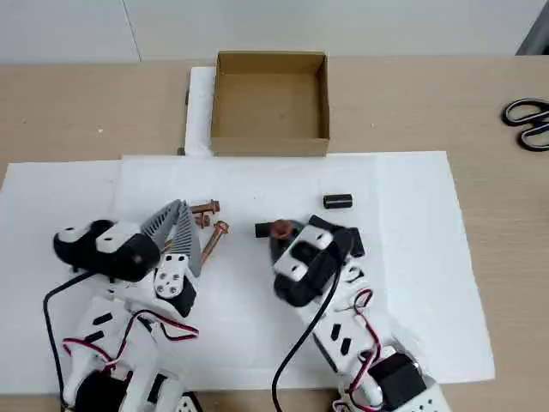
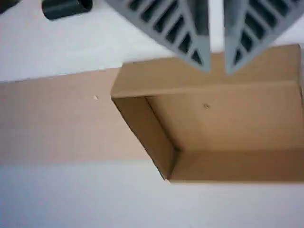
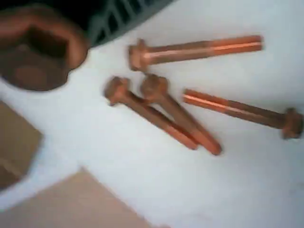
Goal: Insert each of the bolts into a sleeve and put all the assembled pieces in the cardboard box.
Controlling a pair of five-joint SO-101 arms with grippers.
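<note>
Several copper bolts (image 3: 190, 114) lie loose on the white paper (image 1: 412, 257); in the high view they sit at the centre left (image 1: 213, 233). My left gripper (image 1: 181, 206) (image 2: 216, 54) hovers beside them with its grey fingers nearly touching and nothing between them. It faces the cardboard box (image 2: 213, 118), which stands at the back of the table (image 1: 270, 142). My right gripper (image 1: 279, 230) is shut on a bolt, whose copper head (image 3: 38, 52) looms close in the right wrist view. One black sleeve (image 1: 337, 202) (image 2: 66, 7) lies on the paper to the right of it.
Black scissors (image 1: 527, 122) rest at the far right edge of the wooden table (image 1: 77, 112). The paper spreads wide to the left and right of both arms. Cables trail from both arm bases at the front edge.
</note>
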